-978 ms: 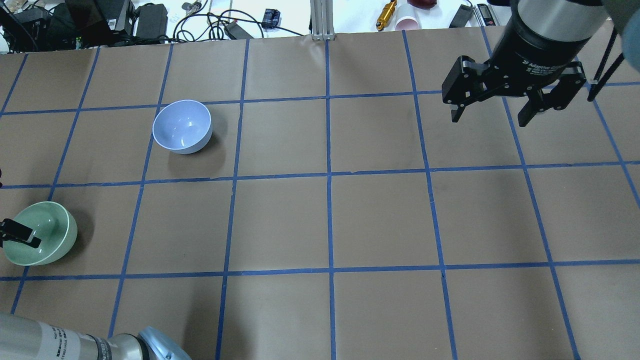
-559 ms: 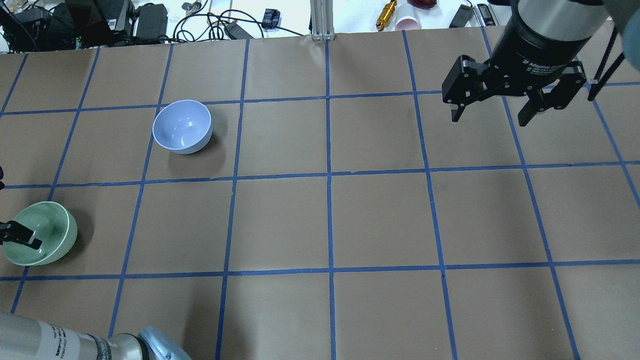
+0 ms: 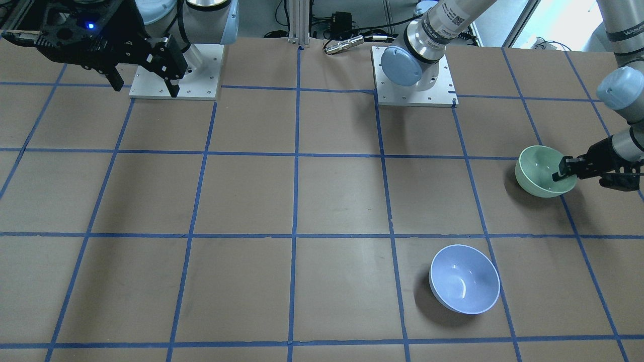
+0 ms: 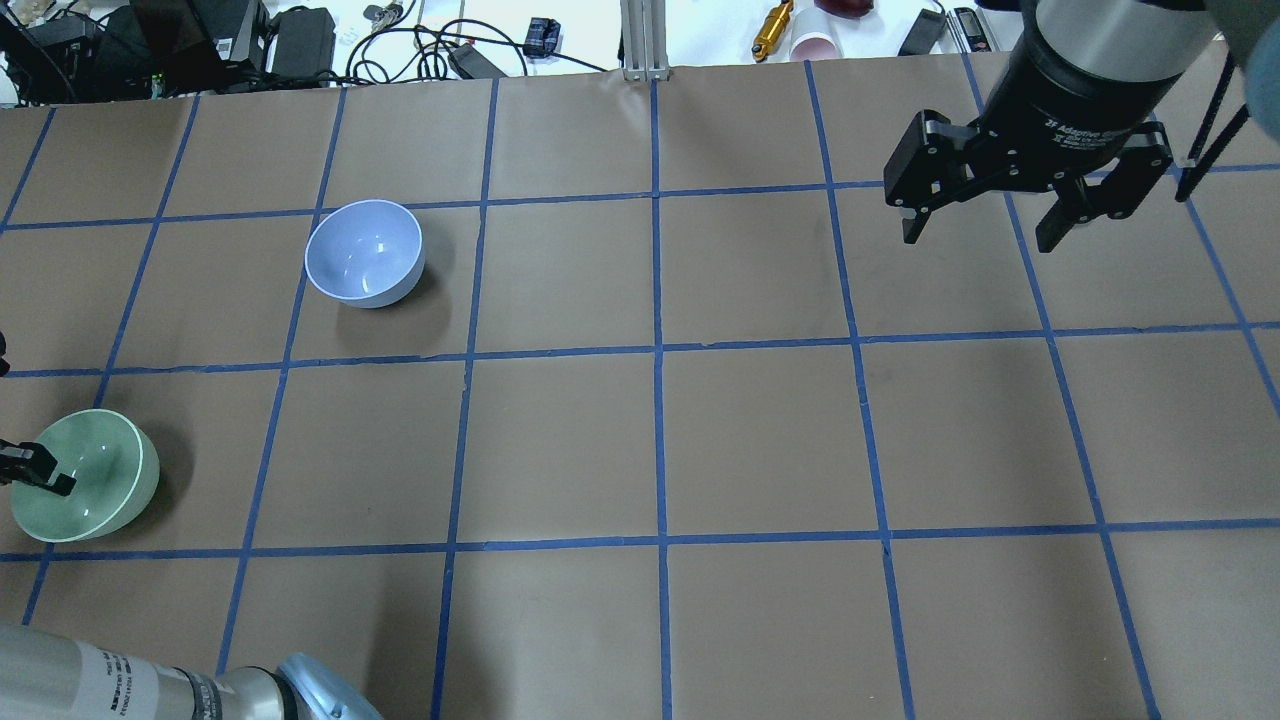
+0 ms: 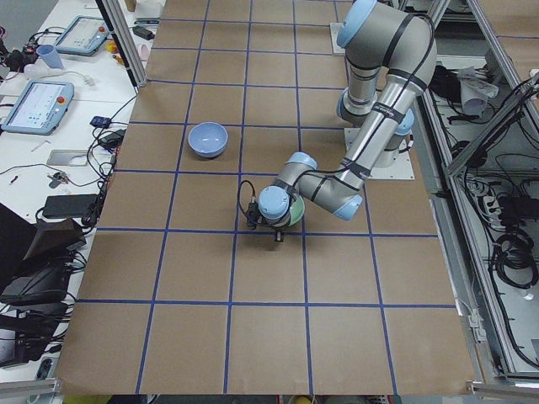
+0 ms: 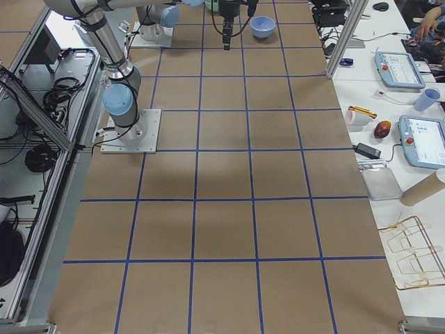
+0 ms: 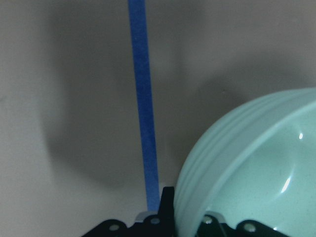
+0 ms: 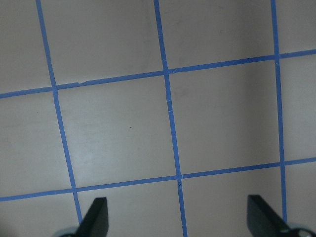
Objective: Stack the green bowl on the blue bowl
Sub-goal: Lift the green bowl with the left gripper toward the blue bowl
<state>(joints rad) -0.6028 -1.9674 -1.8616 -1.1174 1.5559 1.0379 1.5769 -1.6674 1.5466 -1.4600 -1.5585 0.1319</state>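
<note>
The green bowl (image 4: 90,478) sits at the table's left edge, near the robot; it also shows in the front view (image 3: 541,168) and fills the lower right of the left wrist view (image 7: 247,168). My left gripper (image 4: 30,472) (image 3: 567,173) is shut on its rim, one finger inside the bowl and one outside. The blue bowl (image 4: 365,252) (image 3: 464,279) stands upright and empty, farther out and to the right of the green bowl. My right gripper (image 4: 985,225) (image 3: 143,85) hangs open and empty above the far right of the table, with only bare table under it in the right wrist view (image 8: 180,222).
Brown paper with a blue tape grid covers the table (image 4: 660,440). Beyond its far edge lie cables, a pink cup (image 4: 815,45), a yellow tool (image 4: 772,28) and an aluminium post (image 4: 645,40). The two arm base plates (image 3: 412,75) sit at the robot's side.
The green bowl, held by my left gripper, has shifted slightly toward the robot and sits more level. The right arm and the blue bowl have not moved.
</note>
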